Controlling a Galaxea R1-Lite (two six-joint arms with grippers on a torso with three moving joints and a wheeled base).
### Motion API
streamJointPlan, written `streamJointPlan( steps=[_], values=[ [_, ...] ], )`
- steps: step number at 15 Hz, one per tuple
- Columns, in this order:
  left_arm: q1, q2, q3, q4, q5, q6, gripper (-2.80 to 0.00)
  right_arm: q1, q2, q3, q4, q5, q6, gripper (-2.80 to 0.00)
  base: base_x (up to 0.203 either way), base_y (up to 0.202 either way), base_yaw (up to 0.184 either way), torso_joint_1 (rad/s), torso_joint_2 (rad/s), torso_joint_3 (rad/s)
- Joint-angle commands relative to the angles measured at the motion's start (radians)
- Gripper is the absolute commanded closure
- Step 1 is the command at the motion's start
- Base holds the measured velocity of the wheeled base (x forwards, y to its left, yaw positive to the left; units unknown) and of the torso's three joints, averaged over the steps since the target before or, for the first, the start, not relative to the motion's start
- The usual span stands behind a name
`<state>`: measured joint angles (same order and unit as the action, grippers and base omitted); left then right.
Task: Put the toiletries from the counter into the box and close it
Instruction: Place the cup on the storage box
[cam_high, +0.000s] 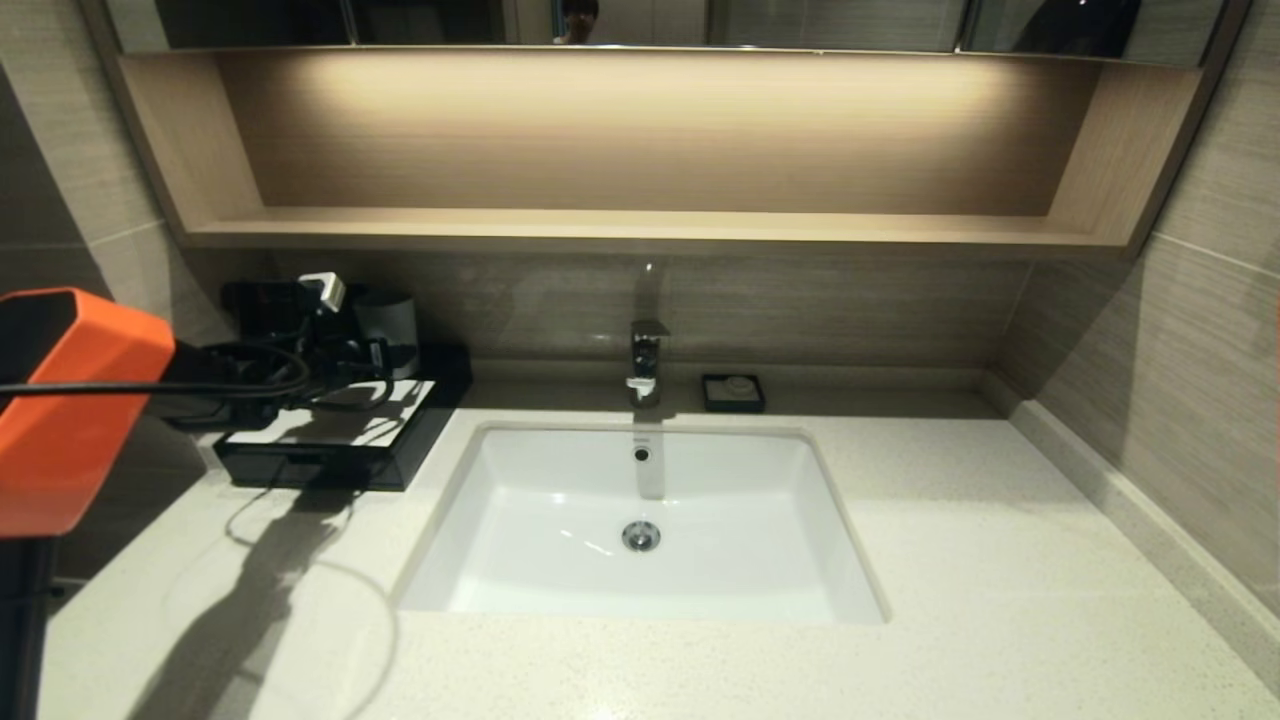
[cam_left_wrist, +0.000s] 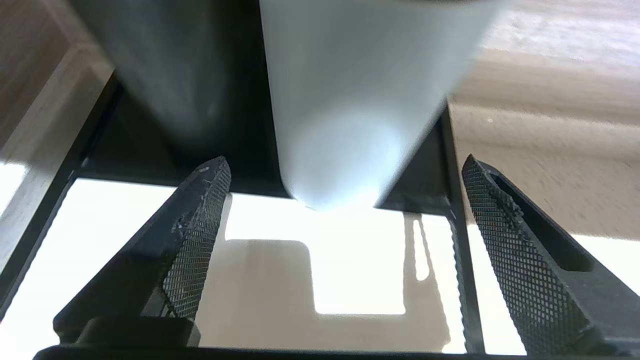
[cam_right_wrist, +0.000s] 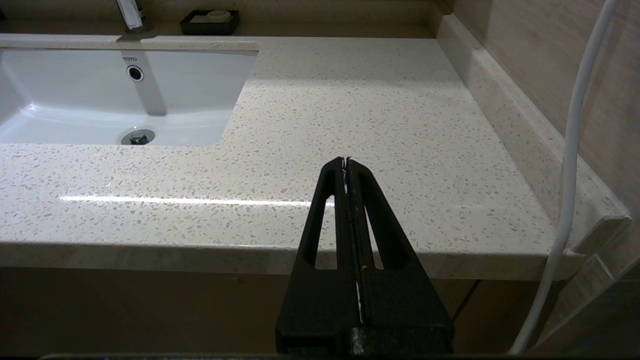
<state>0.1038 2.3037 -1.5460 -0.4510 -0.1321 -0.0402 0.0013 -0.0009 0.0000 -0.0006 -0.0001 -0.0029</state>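
Sitting closed, black box (cam_high: 335, 455) shows white top.

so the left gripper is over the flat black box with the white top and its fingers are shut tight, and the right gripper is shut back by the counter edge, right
Not quite: the left gripper is open. The left wrist view shows its mesh-padded fingers spread wide apart above the flat black box with the white top panel. The rest holds: the right gripper is shut, back by the front edge of the pale speckled stone counter.
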Motion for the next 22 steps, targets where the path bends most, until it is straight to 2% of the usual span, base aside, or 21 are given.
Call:
streamJointPlan(
  steps=[1, 4, 12, 18, 22],
  values=[
    [0.0, -0.062, 0.075, -0.023, -0.001, -0.001, 0.0, 0.0, 0.001, 0.002, -0.001, 0.0, 0.0, 0.0, 0.0, 0.0, 0.0, 0.0, 0.0, 0.0],
    [-0.003, -0.058, 0.11, -0.074, -0.001, -0.003, 0.0, 0.0, 0.001, 0.002, 0.001, 0.0, 0.0, 0.0, 0.0, 0.0, 0.0, 0.0, 0.0, 0.0],
    [-0.009, -0.044, 0.116, -0.078, -0.003, -0.004, 0.0, 0.0, 0.001, 0.002, -0.001, 0.0, 0.0, 0.0, 0.0, 0.0, 0.0, 0.0, 0.0, 0.0],
    [-0.009, -0.038, 0.152, -0.158, -0.003, -0.005, 0.0, 0.0, 0.001, 0.002, 0.0, 0.0, 0.0, 0.0, 0.0, 0.0, 0.0, 0.0, 0.0, 0.0],
    [-0.009, -0.035, 0.168, -0.164, -0.003, -0.004, 0.0, 0.0, 0.001, 0.002, -0.001, 0.0, 0.0, 0.0, 0.0, 0.0, 0.0, 0.0, 0.0, 0.0]
  ],
)
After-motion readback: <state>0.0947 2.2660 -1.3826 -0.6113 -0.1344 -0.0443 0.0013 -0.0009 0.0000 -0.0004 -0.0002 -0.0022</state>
